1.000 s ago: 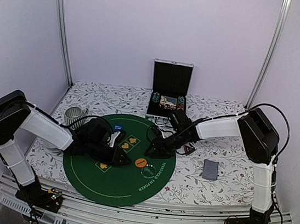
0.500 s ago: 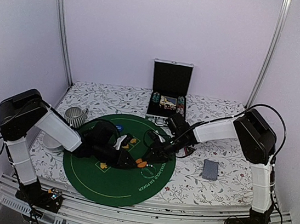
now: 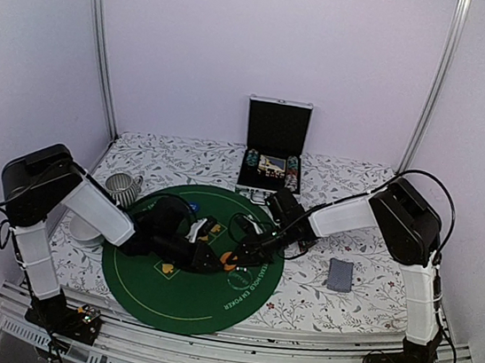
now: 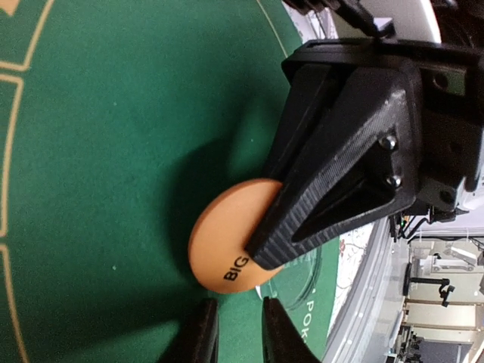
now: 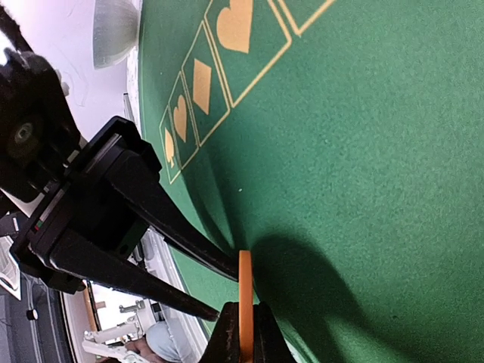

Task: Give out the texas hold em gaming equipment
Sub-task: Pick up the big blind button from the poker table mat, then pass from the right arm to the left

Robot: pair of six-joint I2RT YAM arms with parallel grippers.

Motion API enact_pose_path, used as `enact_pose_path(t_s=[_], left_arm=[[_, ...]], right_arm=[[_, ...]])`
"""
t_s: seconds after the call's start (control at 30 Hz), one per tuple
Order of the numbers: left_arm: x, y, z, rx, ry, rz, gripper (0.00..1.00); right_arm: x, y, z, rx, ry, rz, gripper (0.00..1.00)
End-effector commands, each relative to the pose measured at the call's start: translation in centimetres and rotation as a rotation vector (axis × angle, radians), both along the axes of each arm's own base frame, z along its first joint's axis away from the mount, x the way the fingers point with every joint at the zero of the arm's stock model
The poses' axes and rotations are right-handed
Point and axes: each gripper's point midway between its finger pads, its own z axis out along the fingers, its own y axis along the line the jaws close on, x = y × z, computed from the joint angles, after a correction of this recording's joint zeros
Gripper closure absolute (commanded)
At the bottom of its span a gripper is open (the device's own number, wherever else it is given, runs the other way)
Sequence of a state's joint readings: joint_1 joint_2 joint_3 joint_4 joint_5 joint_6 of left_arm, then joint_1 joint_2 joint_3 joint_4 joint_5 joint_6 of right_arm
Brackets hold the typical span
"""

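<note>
An orange disc (image 4: 227,246) marked "BIG" stands on edge just above the round green poker mat (image 3: 182,303). My right gripper (image 5: 245,336) is shut on the disc (image 5: 245,291), which shows edge-on between its fingers. My left gripper (image 4: 239,336) is open by a narrow gap with nothing in it, its tips just short of the disc's rim. From above, both grippers meet at the disc (image 3: 230,261) on the mat's right half. A blue disc (image 3: 190,206) lies at the mat's far side. A grey-blue card deck (image 3: 340,274) lies right of the mat.
An open metal case (image 3: 275,141) with chip stacks stands at the back centre. A striped cup (image 3: 121,188) and a white bowl (image 3: 82,230) sit left of the mat. A clear round disc (image 3: 241,278) lies near the grippers. The tablecloth is floral.
The orange disc lay flat on the mat; my right gripper has closed on it and holds it on edge. My left gripper has slid right up to it, narrowing slightly.
</note>
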State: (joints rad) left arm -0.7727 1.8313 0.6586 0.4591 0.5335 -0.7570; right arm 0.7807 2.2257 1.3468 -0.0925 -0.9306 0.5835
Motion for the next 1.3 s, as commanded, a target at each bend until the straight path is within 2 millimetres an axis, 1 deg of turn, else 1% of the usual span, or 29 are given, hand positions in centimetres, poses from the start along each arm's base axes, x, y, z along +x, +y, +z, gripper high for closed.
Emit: enact_pose_path(t_s=[0.0,0.03,0.07,0.1,0.2,0.23,0.3,0.37,0.43,0.5,0.57,0.63,0.7,0.8,0.93,1.03,1.17,1.27], left_arm=[[-0.4,0.8,1.6,0.012,-0.053,0.01,0.78],[-0.3,1.2,2.3,0.016,-0.087,0.016,0.77],[-0.2,1.3,3.6,0.006,-0.126,0.016,0.76],[-0.2,1.5,5.5,-0.02,-0.177,0.014,0.75],[-0.4,2.2,10.1,-0.09,-0.307,0.014,0.64],[-0.6,2.4,11.7,-0.116,-0.351,0.015,0.59],[-1.1,3.0,14.6,-0.167,-0.44,0.01,0.5],[-1.8,3.5,17.4,-0.22,-0.521,-0.004,0.42],[-2.6,4.0,19.7,-0.26,-0.593,-0.018,0.38],[-3.1,4.7,21.1,-0.271,-0.64,-0.024,0.37],[-3.7,5.2,22.0,-0.278,-0.673,-0.033,0.4],[-4.3,5.5,22.5,-0.278,-0.689,-0.054,0.42],[-4.7,5.6,22.7,-0.269,-0.691,-0.075,0.47],[-5.8,5.7,22.8,-0.276,-0.686,-0.125,0.55],[-7.2,5.5,22.9,-0.304,-0.678,-0.2,0.59],[-7.1,5.5,22.5,-0.291,-0.674,-0.2,0.62],[-6.8,5.3,22.5,-0.287,-0.677,-0.194,0.73],[-6.5,5.1,22.6,-0.29,-0.68,-0.19,0.76]], right_arm=[[0.3,0.4,2.4,0.039,-0.061,0.001,0.97],[0.5,0.6,3.5,0.058,-0.097,0.006,0.97],[0.8,0.7,4.8,0.082,-0.133,0.01,0.97],[0.8,1.0,6.3,0.11,-0.178,0.022,0.97],[0.5,1.6,10.8,0.199,-0.344,0.076,0.98],[0.2,1.7,12.0,0.225,-0.38,0.094,0.97],[-0.8,2.0,14.1,0.283,-0.47,0.15,0.97],[-2.2,2.4,15.9,0.336,-0.54,0.206,0.98],[-4.2,2.9,17.7,0.398,-0.596,0.27,0.97],[-6.0,3.4,19.4,0.462,-0.666,0.328,0.97],[-7.1,3.8,20.8,0.507,-0.717,0.36,0.98],[-7.7,4.0,21.8,0.542,-0.749,0.375,0.98],[-7.9,4.0,22.6,0.566,-0.772,0.377,0.98],[-8.2,4.1,23.4,0.59,-0.796,0.379,0.98],[-8.5,4.2,24.2,0.615,-0.814,0.383,0.97],[-8.7,4.2,24.4,0.626,-0.816,0.389,0.98],[-8.9,4.3,24.6,0.633,-0.816,0.394,0.98],[-9.1,4.4,24.5,0.637,-0.812,0.4,0.97]])
